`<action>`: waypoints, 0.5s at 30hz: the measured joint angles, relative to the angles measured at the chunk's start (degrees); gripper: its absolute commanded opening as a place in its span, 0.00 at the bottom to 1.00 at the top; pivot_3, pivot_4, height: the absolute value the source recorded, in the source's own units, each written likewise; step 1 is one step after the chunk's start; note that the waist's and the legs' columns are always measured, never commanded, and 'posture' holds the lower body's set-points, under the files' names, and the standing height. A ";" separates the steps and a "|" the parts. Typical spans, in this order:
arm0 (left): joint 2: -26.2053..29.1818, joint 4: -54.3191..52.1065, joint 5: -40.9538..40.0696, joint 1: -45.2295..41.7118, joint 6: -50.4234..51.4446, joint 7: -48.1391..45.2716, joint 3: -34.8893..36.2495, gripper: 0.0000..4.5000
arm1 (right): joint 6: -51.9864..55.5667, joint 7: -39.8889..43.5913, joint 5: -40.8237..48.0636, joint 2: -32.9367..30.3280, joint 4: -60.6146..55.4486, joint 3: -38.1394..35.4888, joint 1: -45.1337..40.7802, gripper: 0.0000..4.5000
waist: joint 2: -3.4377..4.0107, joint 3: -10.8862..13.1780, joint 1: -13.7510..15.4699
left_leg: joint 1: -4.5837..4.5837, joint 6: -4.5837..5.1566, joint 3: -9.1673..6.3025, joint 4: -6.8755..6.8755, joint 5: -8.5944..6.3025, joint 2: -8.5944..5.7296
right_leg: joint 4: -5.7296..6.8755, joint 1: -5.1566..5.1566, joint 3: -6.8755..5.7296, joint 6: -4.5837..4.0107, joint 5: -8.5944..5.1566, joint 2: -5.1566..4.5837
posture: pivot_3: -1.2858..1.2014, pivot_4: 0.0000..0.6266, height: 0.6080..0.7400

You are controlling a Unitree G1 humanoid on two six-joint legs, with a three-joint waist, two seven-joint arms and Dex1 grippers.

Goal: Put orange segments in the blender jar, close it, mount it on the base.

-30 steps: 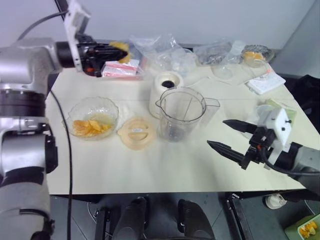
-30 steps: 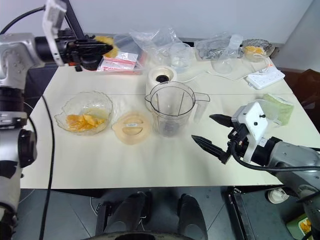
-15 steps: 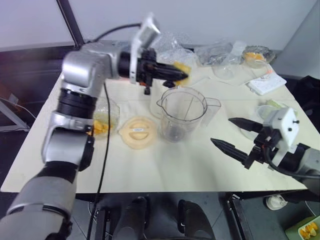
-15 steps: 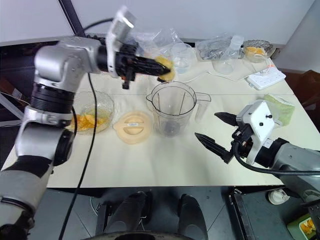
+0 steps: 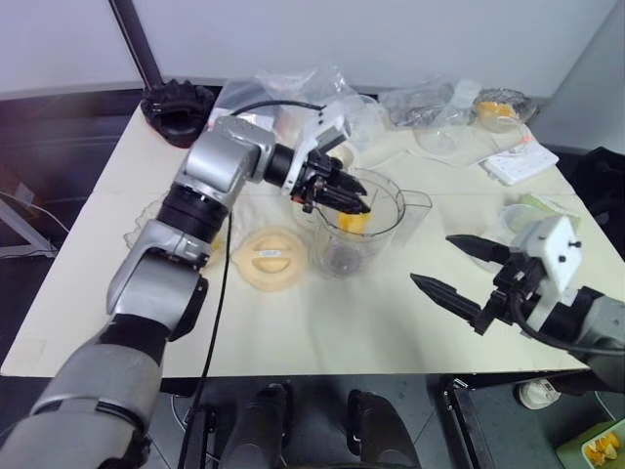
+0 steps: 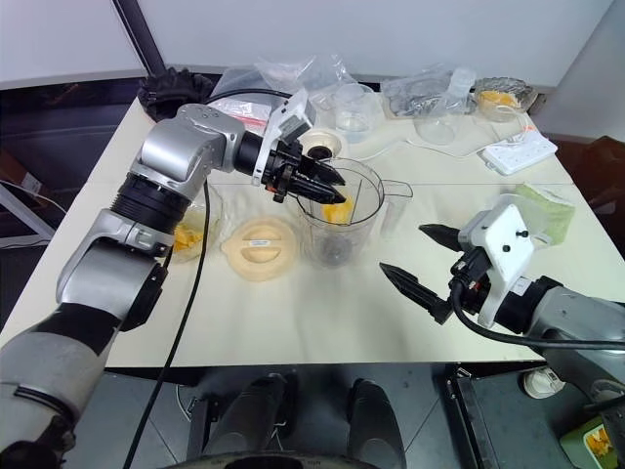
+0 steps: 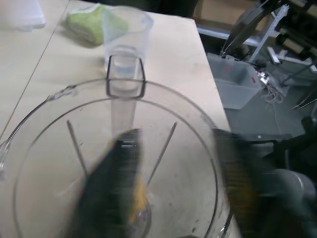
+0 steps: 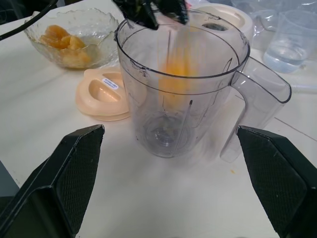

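Dropping stage: L gripper (image 6: pixel 330 186) sits over the mouth of the blender jar (image 6: pixel 337 223), tips dipped just inside the rim, fingers parted. One orange segment (image 8: pixel 176 82) shows as an orange smear inside the jar, below the tips, apparently falling free; not held, as far as the blur allows. R gripper (image 6: pixel 418 262) hangs wide open and empty near the table's front edge, beside the jar but well apart from it.

Locations: jar upright mid-table, handle (image 8: pixel 257 101) toward robot's R. Base (image 6: pixel 317 147) just behind the jar, touching or nearly so; can't tell which. Cream lid (image 6: pixel 257 248) flat on table, just L of jar. Remaining segments in glass bowl (image 8: pixel 37 32), further L, partly hidden by L arm in the head views.

Handling notes (judgement):
- Segments: soft, wet, glossy, so prob. slippery and easy to squash. Pinch lightly across the wedge's thick middle; let go low in the jar to limit bounce.
- Jar: clear rigid plastic, light while nearly empty, tall, so may tip if bumped at the rim. Best hold = side handle, or across the wall below the rim.
- Lid: stiff, flat, low; take by its edge.

Progress est.: loading step underway; closing and mounting not yet done.
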 measured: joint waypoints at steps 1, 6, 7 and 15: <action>-0.14 0.60 0.47 -0.30 -0.77 -0.05 0.01 0.98 | -0.20 0.00 -0.03 0.03 0.00 0.00 0.17 1.00 | 0.00 0.00 0.03 | -0.01 0.00 0.00 0.01 0.00 0.00 | 0.00 0.00 0.00 0.00 0.00 0.00 | 0.52 0.24 1.00; -0.44 2.26 1.69 -1.52 -4.24 0.18 0.34 0.98 | -1.28 0.08 -0.35 0.12 0.00 0.00 1.28 1.00 | 0.00 0.00 0.04 | -0.02 0.01 0.00 0.03 0.00 -0.01 | 0.00 0.00 -0.01 0.02 0.01 0.00 | 0.52 0.24 1.00; -0.70 2.30 1.67 -1.61 -4.88 0.37 0.89 0.98 | -1.60 0.14 -0.79 0.23 0.03 -0.01 1.93 1.00 | 0.00 0.00 0.06 | -0.02 0.01 0.00 0.03 0.00 -0.01 | 0.00 0.00 -0.01 0.02 0.01 0.00 | 0.52 0.24 1.00; 1.95 -8.44 -3.81 1.76 -1.76 4.62 11.07 0.98 | -14.29 -1.41 -18.47 10.12 8.32 -0.45 11.25 1.00 | 0.13 -0.07 -0.19 | 0.03 0.01 -0.01 0.01 -0.01 -0.03 | 0.05 0.00 0.00 0.20 0.11 0.02 | 0.52 0.24 1.00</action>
